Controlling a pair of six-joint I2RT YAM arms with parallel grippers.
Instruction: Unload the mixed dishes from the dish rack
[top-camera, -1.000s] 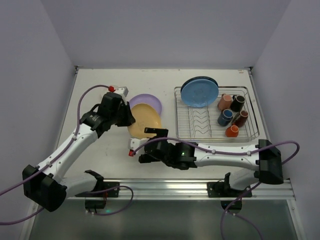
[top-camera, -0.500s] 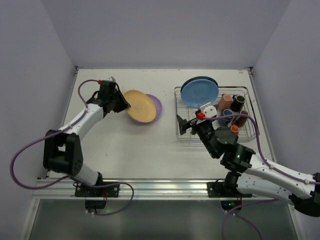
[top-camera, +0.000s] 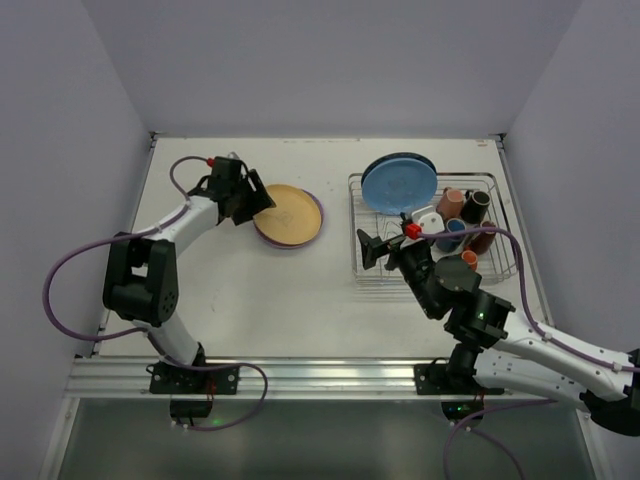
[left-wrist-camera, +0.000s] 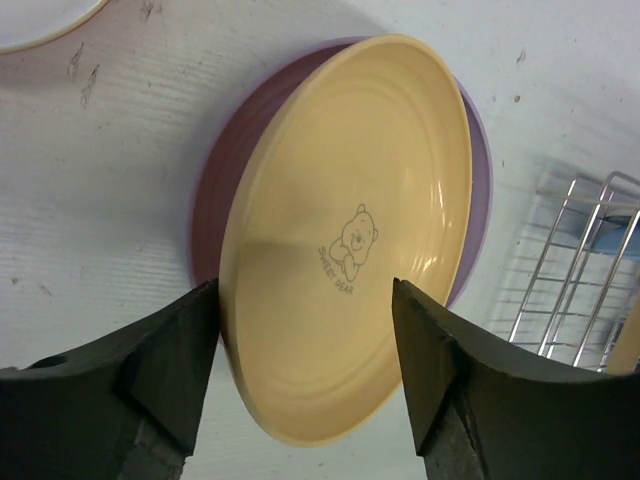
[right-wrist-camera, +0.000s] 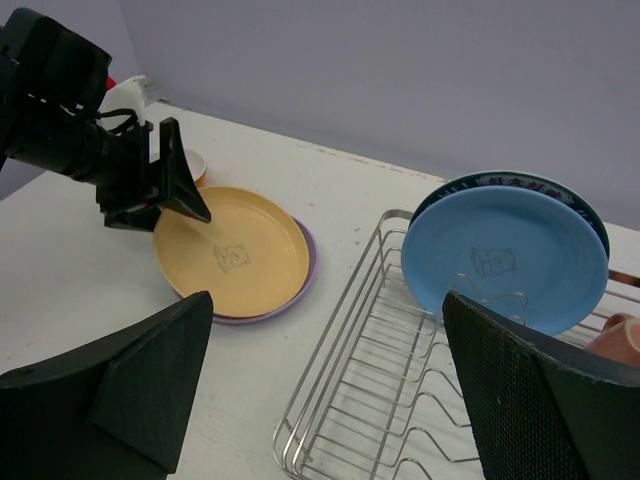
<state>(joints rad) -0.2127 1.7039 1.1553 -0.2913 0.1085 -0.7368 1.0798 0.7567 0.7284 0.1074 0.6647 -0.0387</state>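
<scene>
The yellow plate (top-camera: 290, 214) (left-wrist-camera: 350, 240) lies on the lilac plate (top-camera: 318, 222) (left-wrist-camera: 483, 180), left of the dish rack (top-camera: 500, 272) (right-wrist-camera: 345, 300). My left gripper (top-camera: 257, 204) (left-wrist-camera: 305, 370) stands open, its fingers (left-wrist-camera: 170, 350) straddling the yellow plate's near rim without gripping it. A blue plate (top-camera: 399, 184) (right-wrist-camera: 505, 258) stands in the rack's far end, a dark-rimmed plate (right-wrist-camera: 520, 180) behind it. Several mugs (top-camera: 474, 206) fill the rack's right side. My right gripper (top-camera: 372, 248) (right-wrist-camera: 328, 330) hangs wide open over the rack's left part, holding nothing.
A small orange bowl (right-wrist-camera: 195, 165) sits on the table just beyond my left gripper. The rack's zigzag dividers (right-wrist-camera: 440, 400) below my right gripper hold no plate. Grey walls close in the table on three sides.
My left gripper has opened, and the yellow plate, tilted in its grip before, now rests at a slant on the lilac plate. My right arm swung from the table's middle to the rack.
</scene>
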